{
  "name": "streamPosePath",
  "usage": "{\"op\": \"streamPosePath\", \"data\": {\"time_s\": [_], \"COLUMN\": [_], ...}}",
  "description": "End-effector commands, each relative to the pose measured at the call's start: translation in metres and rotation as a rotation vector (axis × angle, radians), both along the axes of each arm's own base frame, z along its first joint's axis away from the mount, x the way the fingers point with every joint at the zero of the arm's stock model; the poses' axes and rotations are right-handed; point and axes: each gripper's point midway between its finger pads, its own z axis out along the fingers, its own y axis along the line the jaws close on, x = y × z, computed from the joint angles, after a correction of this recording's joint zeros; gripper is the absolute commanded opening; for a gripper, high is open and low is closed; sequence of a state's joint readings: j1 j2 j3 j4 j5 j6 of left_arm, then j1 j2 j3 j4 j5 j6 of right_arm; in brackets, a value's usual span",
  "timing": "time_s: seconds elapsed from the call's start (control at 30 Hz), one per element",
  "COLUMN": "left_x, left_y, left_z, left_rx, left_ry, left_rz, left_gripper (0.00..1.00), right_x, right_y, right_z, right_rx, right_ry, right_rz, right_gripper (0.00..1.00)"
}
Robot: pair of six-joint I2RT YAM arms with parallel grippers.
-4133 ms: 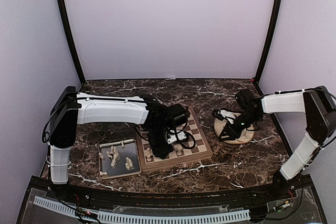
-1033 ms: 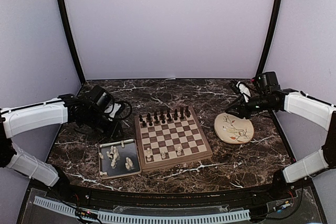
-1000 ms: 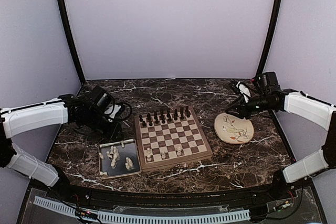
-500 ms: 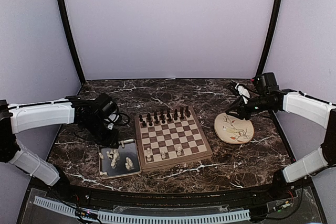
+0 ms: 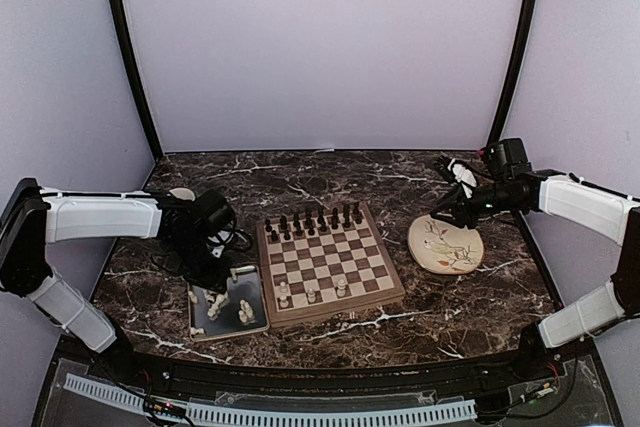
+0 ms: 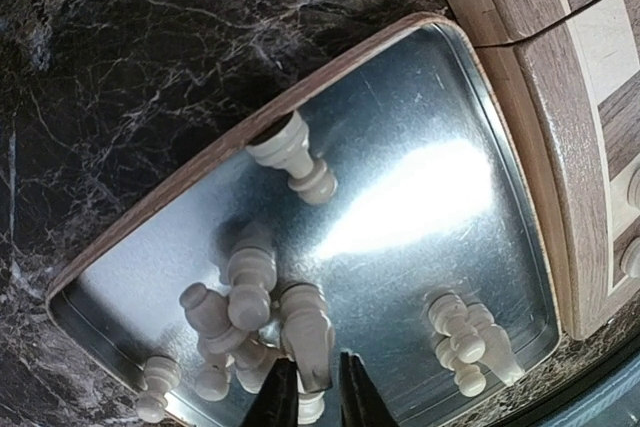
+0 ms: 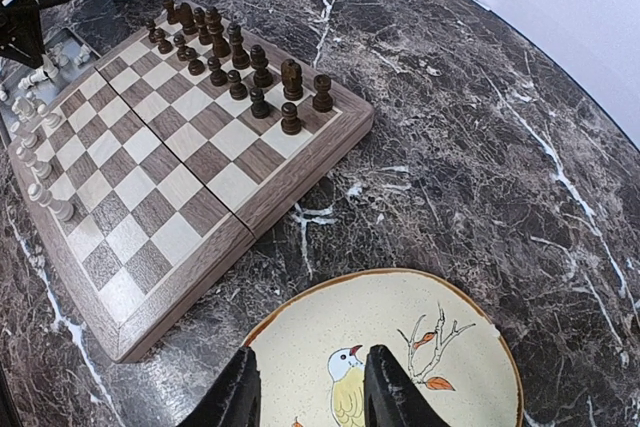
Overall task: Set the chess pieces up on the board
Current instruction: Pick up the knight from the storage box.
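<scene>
My left gripper has its fingers nearly meeting astride a cream piece in the tray; I cannot tell if they pinch it. My right gripper hangs spread and empty over the plate. Just beside the left fingers, the board has its dark pieces ranked but few cream pieces, so I judge most of that set is still to place.

Both arms are built alike, with smooth white shells joined by chunky black joints: the left arm and the right arm. Thin black cables loop loosely at the left wrist. The left hand ends in two slim, flat black fingers. The right hand has broader black fingers with rounded outer edges. From above, a small white part shows on it.
</scene>
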State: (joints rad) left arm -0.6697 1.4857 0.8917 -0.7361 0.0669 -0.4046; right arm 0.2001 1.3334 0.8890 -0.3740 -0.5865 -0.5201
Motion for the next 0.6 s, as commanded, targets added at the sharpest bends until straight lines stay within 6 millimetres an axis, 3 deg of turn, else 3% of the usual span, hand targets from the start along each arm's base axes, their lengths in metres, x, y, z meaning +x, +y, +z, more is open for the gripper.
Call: {"op": "streamPosePath", "data": {"time_s": [0.0,0.33,0.57], "left_x": [-0.003,0.005,-0.005], "left_y": [-0.003,-0.024,-0.047], "left_z": [-0.005,0.002,0.008], "left_rx": [-0.003,-0.109,-0.271], "left_ry": [0.004,-0.058,-0.052], "left_rz": [-0.005,-0.099,-0.153], "left_gripper": [0.16,0.05,0.00], "right_x": [0.003,0.002,0.002], "right_y": [-0.001,-0.001,-0.001], "right_z": [0.007,0.006,0.005], "right_rx": [0.003,0.000,0.001], "right_ry": [-0.030,-0.027,-0.024], "right_rz": [0.003,0.000,-0.001], "right_gripper": [0.36,0.36,0.36]}}
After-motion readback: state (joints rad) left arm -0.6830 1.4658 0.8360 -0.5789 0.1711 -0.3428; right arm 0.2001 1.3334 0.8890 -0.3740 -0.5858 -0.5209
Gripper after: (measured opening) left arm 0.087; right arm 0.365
